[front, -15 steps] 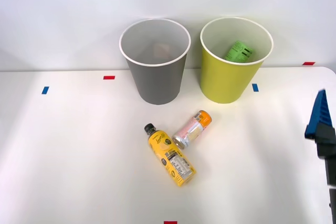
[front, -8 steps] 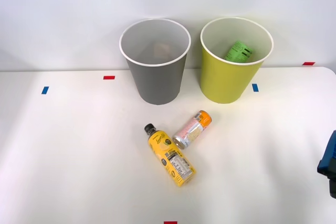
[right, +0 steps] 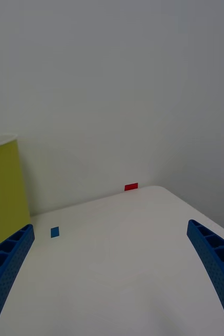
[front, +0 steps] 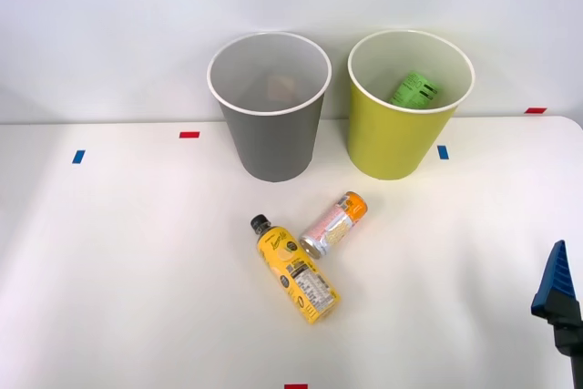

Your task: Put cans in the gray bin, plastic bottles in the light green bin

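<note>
A small pink and silver can (front: 334,224) with an orange end lies on its side mid-table. Just in front of it lies a yellow black-capped plastic bottle (front: 296,269), its side nearly touching the can's end. At the back stand the gray bin (front: 270,138) and, to its right, the light green bin (front: 390,138) (right: 1,189). A green plastic bottle (front: 414,90) rests inside the light green bin. My right gripper (right: 110,227) is open with nothing between its blue fingers (front: 554,281). It sits at the front view's right edge, far right of the can and yellow bottle.
Red tape marks (front: 189,135) (right: 131,186) and blue tape marks (front: 443,152) (right: 54,231) dot the white table (front: 137,252). A white wall runs behind the bins. A faint pale shape (front: 281,87) shows inside the gray bin. The table's rounded right corner lies near my gripper.
My right gripper has dropped along the front view's right edge toward the table's near side. The can, bottles and bins have not moved.
</note>
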`<state>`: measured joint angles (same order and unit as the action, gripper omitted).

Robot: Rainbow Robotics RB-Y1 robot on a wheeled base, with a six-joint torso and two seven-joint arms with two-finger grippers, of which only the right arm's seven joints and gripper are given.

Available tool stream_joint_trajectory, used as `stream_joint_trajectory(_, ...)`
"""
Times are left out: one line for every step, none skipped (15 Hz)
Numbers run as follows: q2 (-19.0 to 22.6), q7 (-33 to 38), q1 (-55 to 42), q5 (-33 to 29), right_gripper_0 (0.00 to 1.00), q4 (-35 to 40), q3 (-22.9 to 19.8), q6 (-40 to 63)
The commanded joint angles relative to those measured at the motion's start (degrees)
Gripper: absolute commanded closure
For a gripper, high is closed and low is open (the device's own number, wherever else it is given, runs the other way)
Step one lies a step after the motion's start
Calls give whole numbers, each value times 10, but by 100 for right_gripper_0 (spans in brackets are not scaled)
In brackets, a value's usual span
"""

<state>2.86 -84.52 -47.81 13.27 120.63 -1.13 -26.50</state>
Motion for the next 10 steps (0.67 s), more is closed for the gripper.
stream_joint_trajectory(6, 72, 3, -101, 0, -77, -11, -91)
stream_joint_trajectory(20, 66, -4, -120, 0, -100, -8, -117)
stream_joint_trajectory(33, 60, -14, -127, 0, -113, -2, -133)
stream_joint_trajectory(51, 53, -26, -127, 0, -120, 12, -147)
stream_joint_trajectory(63, 36, -45, -121, 0, -120, 27, -154)
stream_joint_trajectory(69, -6, -60, -112, 0, -120, 37, -160)
stream_joint_trajectory(75, -47, -73, -99, 0, -120, 48, -165)
stream_joint_trajectory(87, -70, -83, -87, 0, -120, 61, -165)
stream_joint_trajectory(101, -93, -94, -67, 0, -121, 82, -165)
stream_joint_trajectory(116, -116, -100, -47, 0, -126, 104, -165)
